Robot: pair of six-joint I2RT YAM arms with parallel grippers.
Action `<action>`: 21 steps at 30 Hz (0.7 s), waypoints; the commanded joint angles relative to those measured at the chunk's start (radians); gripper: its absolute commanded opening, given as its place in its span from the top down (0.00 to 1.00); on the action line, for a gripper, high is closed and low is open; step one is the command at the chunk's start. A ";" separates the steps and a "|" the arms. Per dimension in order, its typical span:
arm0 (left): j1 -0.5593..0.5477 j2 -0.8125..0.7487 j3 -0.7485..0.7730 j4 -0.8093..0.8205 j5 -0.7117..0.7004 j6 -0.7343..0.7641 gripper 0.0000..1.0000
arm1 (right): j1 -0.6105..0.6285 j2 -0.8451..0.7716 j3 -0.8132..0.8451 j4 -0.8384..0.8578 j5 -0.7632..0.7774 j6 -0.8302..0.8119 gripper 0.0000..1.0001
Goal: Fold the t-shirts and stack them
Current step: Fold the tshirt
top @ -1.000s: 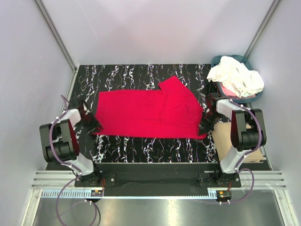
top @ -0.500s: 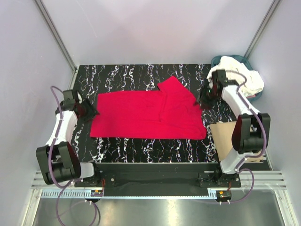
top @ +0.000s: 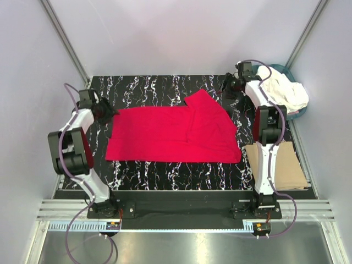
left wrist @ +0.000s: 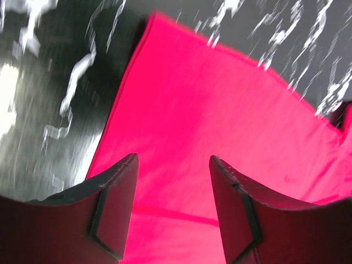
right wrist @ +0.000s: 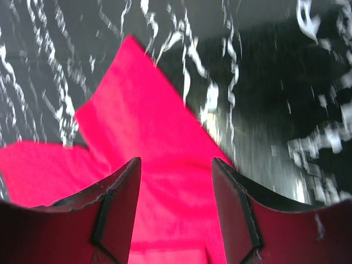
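The left pincer (left wrist: 173, 159) stands with its jaws apart and nothing between them. Through the gap its wrist view shows only flat red cloth, and no fold is caught on either finger. It hangs over the far-left corner of the red t-shirt (top: 165, 135), the corner itself just ahead of the fingertips and the straight left edge running back toward the arm's base.

The right pincer (right wrist: 176, 160) is likewise spread and empty. It sits at the far right of the table (top: 143, 85), with the shirt's upturned sleeve just in front of and below its tips and bare marbled table to its right.

The relation that matters is this: the red shirt lies spread flat with its long axis running left to right across the table, the straight edge at the left and the sleeve end at the right. Each pincer is posted near one far corner, so each arm is the nearer one for its own end. Both far corners lie just ahead of the pincers' fingertips, which suggests a paired pinch and a fold of the far edge toward the arms. Neither pincer looks to be touching the cloth yet, though the wrist views do not settle the height.

The cream-white t-shirts (top: 278, 91) are heaped in the teal basket (top: 297, 114) at the far right, just beside the right arm. The tan cardboard sheet (top: 280, 165) lies near-right, bare.
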 commanded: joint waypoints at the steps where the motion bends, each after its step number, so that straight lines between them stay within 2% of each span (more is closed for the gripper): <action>1: 0.009 0.059 0.143 0.087 0.025 0.036 0.39 | 0.006 0.071 0.150 0.023 -0.042 0.023 0.39; 12: 0.011 0.329 0.354 -0.013 -0.005 0.072 0.38 | 0.058 0.345 0.507 -0.057 -0.028 0.005 0.40; 21: 0.011 0.395 0.383 -0.020 0.020 0.090 0.36 | 0.102 0.470 0.604 -0.070 -0.048 0.010 0.42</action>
